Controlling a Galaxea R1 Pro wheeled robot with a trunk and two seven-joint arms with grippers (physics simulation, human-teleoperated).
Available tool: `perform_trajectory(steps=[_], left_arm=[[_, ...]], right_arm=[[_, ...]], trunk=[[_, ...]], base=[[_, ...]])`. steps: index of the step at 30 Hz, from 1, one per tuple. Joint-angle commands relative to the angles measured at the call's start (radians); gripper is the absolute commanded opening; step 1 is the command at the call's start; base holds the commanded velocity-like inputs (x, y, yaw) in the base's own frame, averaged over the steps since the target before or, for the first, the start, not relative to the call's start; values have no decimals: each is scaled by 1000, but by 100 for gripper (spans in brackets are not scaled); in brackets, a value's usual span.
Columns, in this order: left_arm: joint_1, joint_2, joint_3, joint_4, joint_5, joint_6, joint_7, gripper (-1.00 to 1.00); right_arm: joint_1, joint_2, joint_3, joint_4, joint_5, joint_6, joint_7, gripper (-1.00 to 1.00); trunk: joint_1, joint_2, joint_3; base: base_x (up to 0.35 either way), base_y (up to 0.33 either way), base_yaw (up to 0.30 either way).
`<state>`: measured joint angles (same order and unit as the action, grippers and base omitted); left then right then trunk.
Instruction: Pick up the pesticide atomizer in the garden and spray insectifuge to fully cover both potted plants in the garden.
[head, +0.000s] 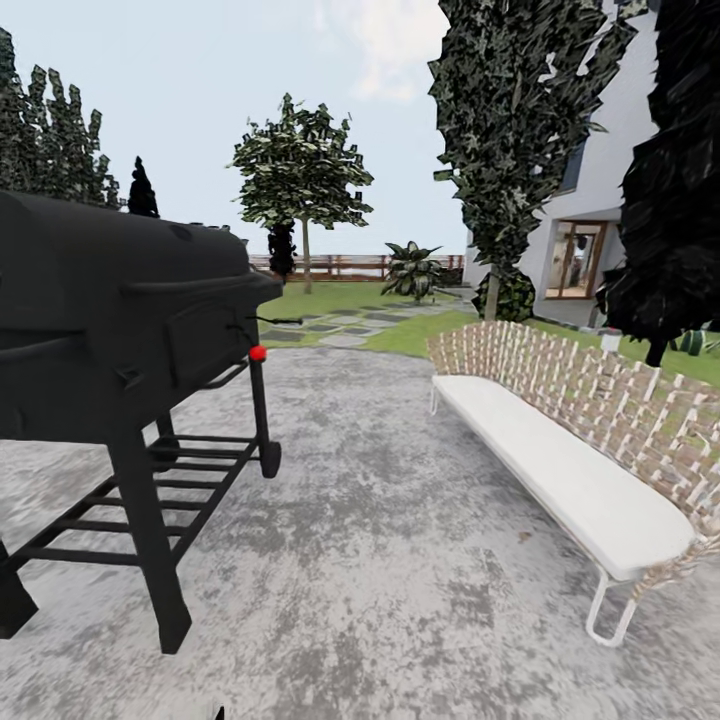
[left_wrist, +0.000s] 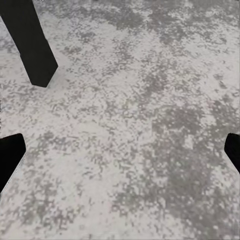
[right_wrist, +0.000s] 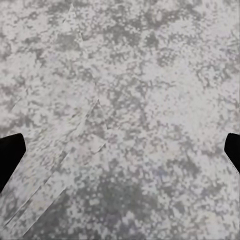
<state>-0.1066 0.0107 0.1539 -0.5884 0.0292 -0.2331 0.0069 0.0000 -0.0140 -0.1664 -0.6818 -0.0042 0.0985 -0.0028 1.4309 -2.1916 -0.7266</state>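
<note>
Grey patio (head: 400, 560) lies under us, black grill (head: 120, 330) left, white bench (head: 560, 470) right. Both our hands spread open: left hand (left_wrist: 120, 155), right hand (right_wrist: 120, 155).

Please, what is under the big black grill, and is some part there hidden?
Under the black grill is a slatted lower shelf between its legs, above the speckled grey patio. The ground behind the grill's body is covered from view.

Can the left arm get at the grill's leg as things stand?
Probably yes: the grill leg stands close ahead of the open left gripper, with only patio paving between.
</note>
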Motion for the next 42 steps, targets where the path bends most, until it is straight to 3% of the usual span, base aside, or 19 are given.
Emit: perform_trajectory(steps=[1, 12, 31, 42], left_arm=[[-1, 0, 0, 1, 3, -3, 1, 100], [-1, 0, 0, 1, 3, -3, 1, 100], [-1, 0, 0, 1, 3, -3, 1, 100], [-1, 0, 0, 1, 4, -3, 1, 100]], right_arm=[[0, 0, -1, -2, 0, 6, 0, 100], [0, 0, -1, -1, 0, 6, 0, 100], [0, 0, -1, 2, 0, 6, 0, 100], [0, 0, -1, 2, 0, 6, -2, 100]], trunk=[[0, 0, -1], [0, 0, -1], [0, 0, -1], [0, 0, -1]], base=[[336, -1, 200], [335, -24, 54], [300, -194, 0], [332, -16, 0]])
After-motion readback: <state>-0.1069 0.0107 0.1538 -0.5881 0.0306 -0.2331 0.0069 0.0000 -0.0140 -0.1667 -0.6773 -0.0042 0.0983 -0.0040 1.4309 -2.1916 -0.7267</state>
